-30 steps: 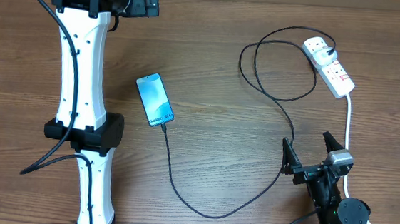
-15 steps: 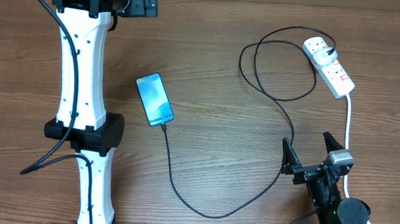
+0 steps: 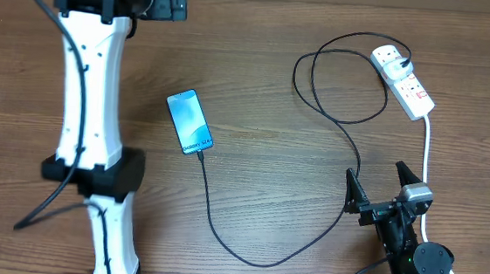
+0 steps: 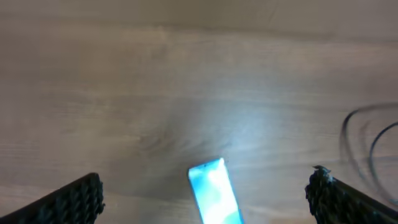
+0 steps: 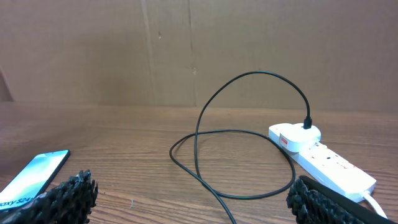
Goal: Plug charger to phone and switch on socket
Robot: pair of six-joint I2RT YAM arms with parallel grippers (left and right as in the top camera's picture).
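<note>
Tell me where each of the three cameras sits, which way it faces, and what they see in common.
Overhead: above the table, looking straight down on phone, charger and socket; left arm and open right gripper show.
Left wrist: raised, looking down, blurred, at the phone's end; open left gripper frames the bottom corners.
Right wrist: low over the tabletop, facing level toward the socket and charger loop; its fingers edge the bottom.
Shared: all three see the phone.

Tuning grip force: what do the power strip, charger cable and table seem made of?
Power strip: smooth white moulded body, likely hard plastic. Charger cable: thin matte black sheath lying in loose loops, so probably flexible rubber or PVC. Table: brown wood grain; solid wood or laminate cannot be told.
</note>
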